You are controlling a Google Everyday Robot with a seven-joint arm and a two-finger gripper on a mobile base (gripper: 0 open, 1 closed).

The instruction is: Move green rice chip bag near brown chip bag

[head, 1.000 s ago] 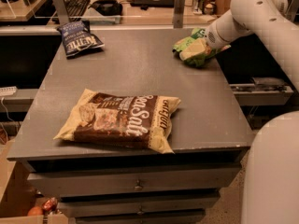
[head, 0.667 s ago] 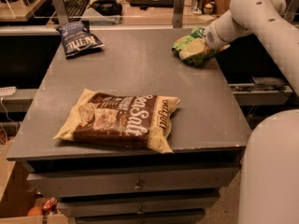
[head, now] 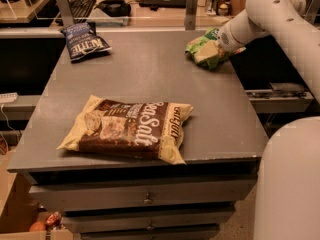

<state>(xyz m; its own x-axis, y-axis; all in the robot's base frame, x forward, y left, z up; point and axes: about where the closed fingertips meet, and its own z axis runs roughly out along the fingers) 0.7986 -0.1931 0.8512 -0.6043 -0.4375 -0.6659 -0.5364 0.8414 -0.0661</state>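
A dark blue bag (head: 85, 41) lies at the far left corner of the desk (head: 150, 74). The brown chip bag (head: 130, 129) lies flat near the front edge. Well apart, at the far right edge, the crumpled green rice chip bag (head: 204, 53) seems held in the pincer (head: 221, 45), whose tips are hidden behind it.

1. The gripper (head: 220, 46) sits at the far right edge of the grey table (head: 150, 76), at the end of the white arm (head: 280, 14) that reaches in from the right.
2. The green rice chip bag (head: 201, 52) lies crumpled right against the gripper, at the table's far right corner.
3. The brown chip bag (head: 130, 129) lies flat near the front edge, left of centre, well apart from the green bag.
4. A dark blue bag (head: 84, 43) rests at the far left corner.
5. Drawers (head: 147, 199) sit below the tabletop.
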